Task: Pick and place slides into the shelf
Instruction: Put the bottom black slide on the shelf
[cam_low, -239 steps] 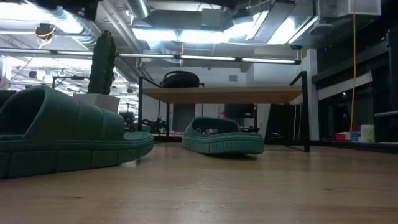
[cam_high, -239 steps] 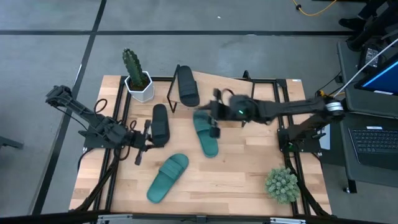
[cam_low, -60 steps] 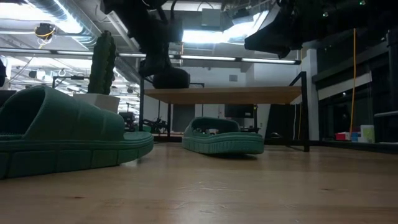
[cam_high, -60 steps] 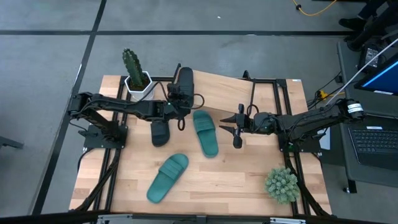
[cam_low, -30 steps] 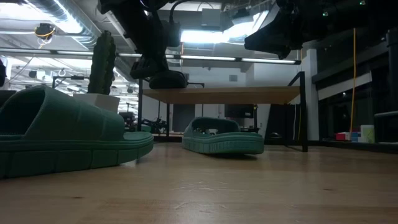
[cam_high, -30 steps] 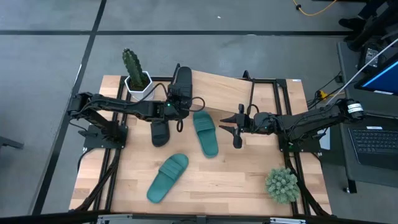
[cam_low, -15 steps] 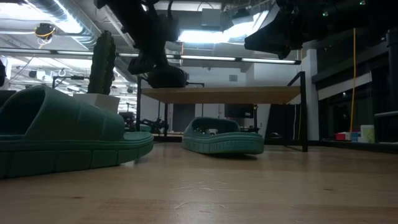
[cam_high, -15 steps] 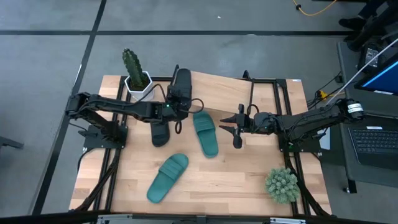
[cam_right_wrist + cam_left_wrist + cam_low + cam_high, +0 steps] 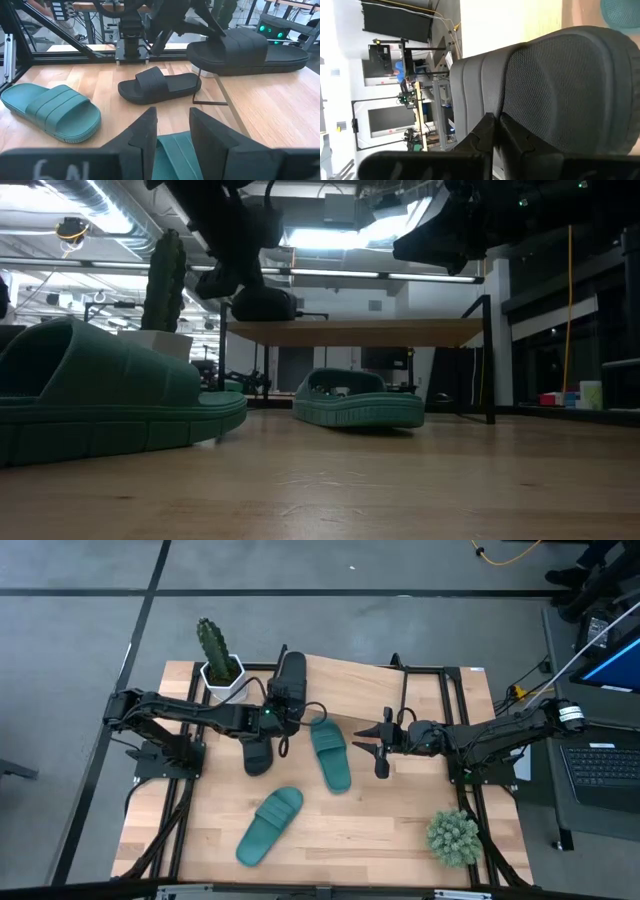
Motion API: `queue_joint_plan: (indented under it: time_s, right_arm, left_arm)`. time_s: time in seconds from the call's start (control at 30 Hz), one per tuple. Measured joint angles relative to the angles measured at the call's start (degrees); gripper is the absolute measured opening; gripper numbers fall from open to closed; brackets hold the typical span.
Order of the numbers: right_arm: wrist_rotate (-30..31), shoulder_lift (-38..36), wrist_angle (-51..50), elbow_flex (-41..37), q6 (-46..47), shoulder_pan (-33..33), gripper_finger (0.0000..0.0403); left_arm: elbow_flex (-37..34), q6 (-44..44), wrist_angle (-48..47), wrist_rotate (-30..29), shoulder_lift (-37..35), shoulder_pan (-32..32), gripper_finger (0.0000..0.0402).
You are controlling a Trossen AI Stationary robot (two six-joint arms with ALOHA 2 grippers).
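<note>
One black slide (image 9: 289, 677) rests on the shelf (image 9: 400, 685), left claw (image 9: 283, 705) right at it.

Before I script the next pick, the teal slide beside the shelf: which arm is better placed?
Probably the right: its hand hovers open beside that teal slide, while the left hand is at the black slide at the shelf.

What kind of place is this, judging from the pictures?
Probably a robotics lab or workshop: exposed ceiling ducts and strip lights overhead, a laptop beside the table, and more equipment racks in the room behind.
</note>
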Motion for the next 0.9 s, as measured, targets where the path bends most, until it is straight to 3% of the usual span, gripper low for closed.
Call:
queue_joint_plan:
  time_s: [0.23, 0.5, 0.9]
  right_arm:
    - [0.02, 0.0, -0.02, 0.0, 0.07, 0.0, 0.0116]
    - [0.02, 0.0, 0.0, 0.0, 0.09, 0.0, 0.0116]
    - [0.0, 0.0, -0.02, 0.0, 0.11, 0.0, 0.0116]
  left_arm:
    - [0.0, -1.5, -0.39, 3.39, -0.01, 0.4, 0.0013]
    - [0.0, -2.59, -1.12, 3.34, -0.02, 0.78, 0.0018]
    - [0.0, -2.73, -1.35, 1.82, -0.02, 0.48, 0.0079]
